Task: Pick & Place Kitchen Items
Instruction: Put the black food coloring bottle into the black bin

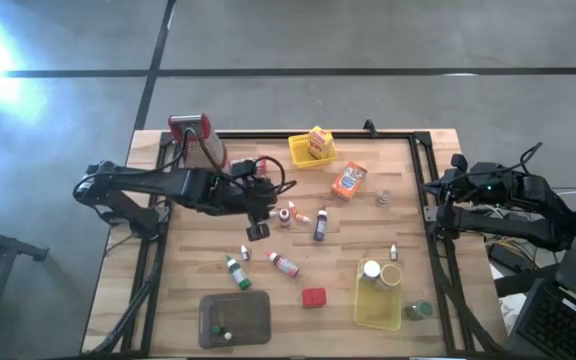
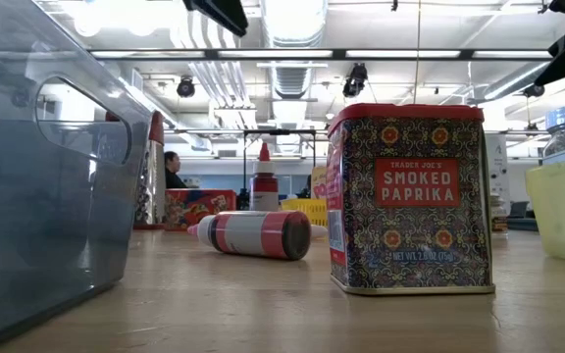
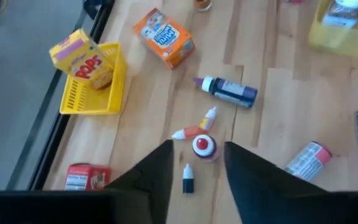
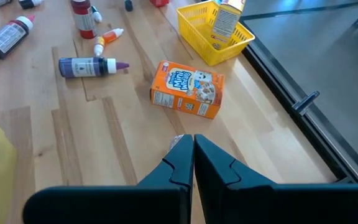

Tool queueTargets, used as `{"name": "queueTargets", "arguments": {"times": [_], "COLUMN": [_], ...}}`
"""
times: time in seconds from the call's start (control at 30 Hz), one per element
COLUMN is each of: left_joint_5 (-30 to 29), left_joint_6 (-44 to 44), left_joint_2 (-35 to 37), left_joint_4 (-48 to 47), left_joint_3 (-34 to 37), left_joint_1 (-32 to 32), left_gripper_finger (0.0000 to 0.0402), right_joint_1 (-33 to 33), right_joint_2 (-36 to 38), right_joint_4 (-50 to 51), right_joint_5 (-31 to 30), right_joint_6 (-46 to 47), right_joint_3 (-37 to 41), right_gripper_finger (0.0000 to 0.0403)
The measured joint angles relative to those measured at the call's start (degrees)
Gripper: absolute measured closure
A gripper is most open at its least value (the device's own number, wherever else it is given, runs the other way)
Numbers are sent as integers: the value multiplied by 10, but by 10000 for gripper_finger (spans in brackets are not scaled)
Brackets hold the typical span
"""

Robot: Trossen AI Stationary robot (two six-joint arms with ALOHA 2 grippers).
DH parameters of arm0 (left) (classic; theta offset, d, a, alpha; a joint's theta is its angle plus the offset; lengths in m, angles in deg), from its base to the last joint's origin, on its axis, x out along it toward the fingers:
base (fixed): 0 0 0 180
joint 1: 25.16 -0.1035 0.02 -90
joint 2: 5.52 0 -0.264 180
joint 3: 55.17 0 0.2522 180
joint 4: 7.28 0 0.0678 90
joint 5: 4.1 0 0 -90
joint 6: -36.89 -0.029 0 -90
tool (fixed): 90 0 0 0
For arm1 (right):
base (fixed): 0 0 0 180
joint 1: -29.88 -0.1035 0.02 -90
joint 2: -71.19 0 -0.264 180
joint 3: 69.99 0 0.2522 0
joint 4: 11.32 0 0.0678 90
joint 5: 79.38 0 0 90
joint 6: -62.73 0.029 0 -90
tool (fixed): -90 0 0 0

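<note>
Small red-capped round bottle (image 3: 204,146) stands upright at the counter's (image 1: 408,215) centre, just ahead of my left gripper (image 3: 196,163), fingers parted, empty. Light, rigid, tippable; I'd pinch its sides. Right gripper (image 4: 193,152) waits at three o'clock, closed.

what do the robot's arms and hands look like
Both arms are dark, nearly black, built of jointed segments. The left arm carries loose black cables looping near its wrist. The right arm has thin cables too and a small green light on its body. The left hand and right hand each have two flat, dark, wedge-shaped fingers.
</note>
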Motion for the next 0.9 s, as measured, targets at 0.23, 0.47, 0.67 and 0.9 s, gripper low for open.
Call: {"name": "queueTargets", "arguments": {"times": [0.23,0.47,0.67,0.9], "left_joint_5": [29,46,125,174], "left_joint_6": [-22,72,88,-15], "left_joint_2": [0,3,4,15], "left_joint_4": [19,-20,-33,-44], "left_joint_3": [47,86,121,157], "left_joint_1": [-22,-50,-49,-47], "left_gripper_finger": [156,121,120,120], "right_joint_1": [0,0,0,0], "right_joint_2": [0,0,0,0], "right_joint_4": [0,0,0,0], "right_joint_5": [0,0,0,0], "right_joint_6": [0,0,0,0], "right_joint_3": [0,0,0,0], "right_gripper_finger": [394,394,394,394]}}
